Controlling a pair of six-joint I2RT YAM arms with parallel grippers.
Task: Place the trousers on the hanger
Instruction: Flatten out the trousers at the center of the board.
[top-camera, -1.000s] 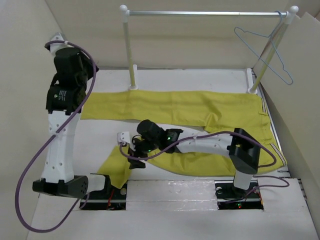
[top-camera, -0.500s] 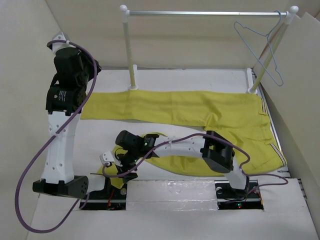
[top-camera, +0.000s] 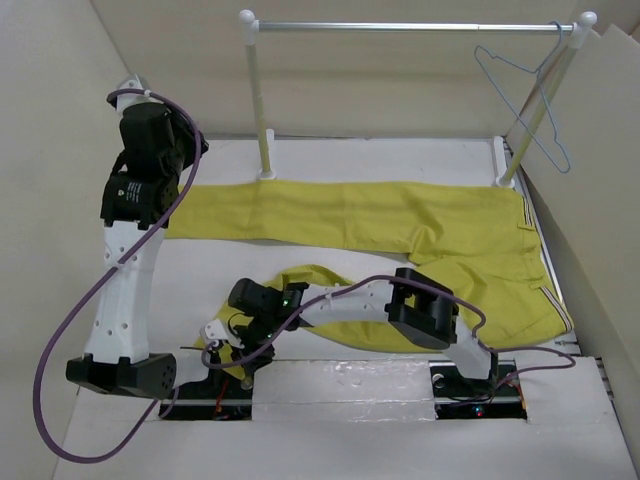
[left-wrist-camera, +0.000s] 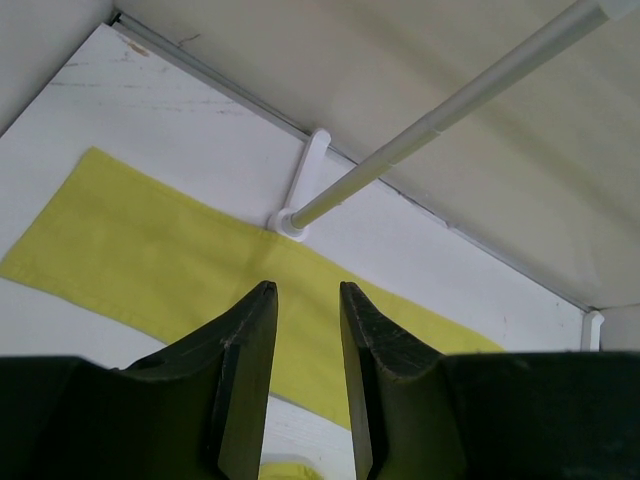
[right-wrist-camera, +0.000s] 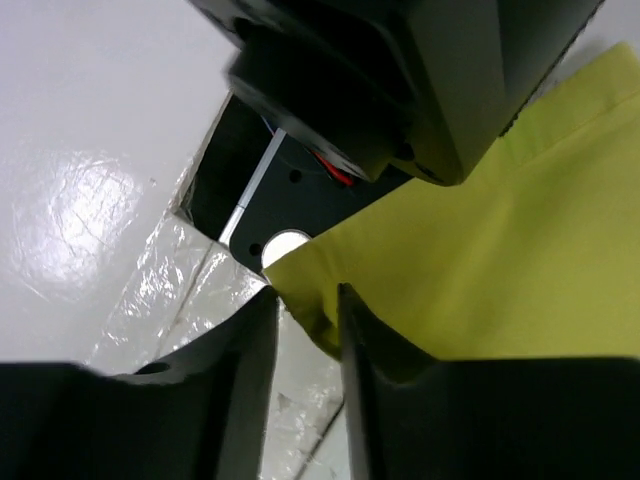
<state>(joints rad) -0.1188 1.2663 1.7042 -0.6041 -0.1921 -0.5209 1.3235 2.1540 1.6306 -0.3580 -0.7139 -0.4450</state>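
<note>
The mustard-yellow trousers (top-camera: 400, 215) lie flat on the white table, waistband to the right, far leg stretched left. The near leg is rumpled under my right arm. My right gripper (top-camera: 222, 340) is low at that leg's hem, by the left arm's base. In the right wrist view the hem (right-wrist-camera: 315, 320) sits between the narrowed jaws (right-wrist-camera: 305, 295), against the right finger; a gap still shows on the left side. My left gripper (top-camera: 188, 143) hangs high over the far leg (left-wrist-camera: 150, 250), slightly open (left-wrist-camera: 305, 288) and empty. The hanger (top-camera: 525, 95) hangs at the rail's right end.
A rail (top-camera: 410, 27) on two white posts spans the back of the table; its left post foot (left-wrist-camera: 300, 195) stands at the far leg's edge. Walls close in on both sides. The left arm's dark base housing (right-wrist-camera: 380, 80) and foil-covered mount (right-wrist-camera: 190, 290) sit right by the right gripper.
My right arm swept left and toward the near edge to the near leg's hem, and its jaws narrowed around the cloth. The near leg bunched up. The hanger swung slightly.
</note>
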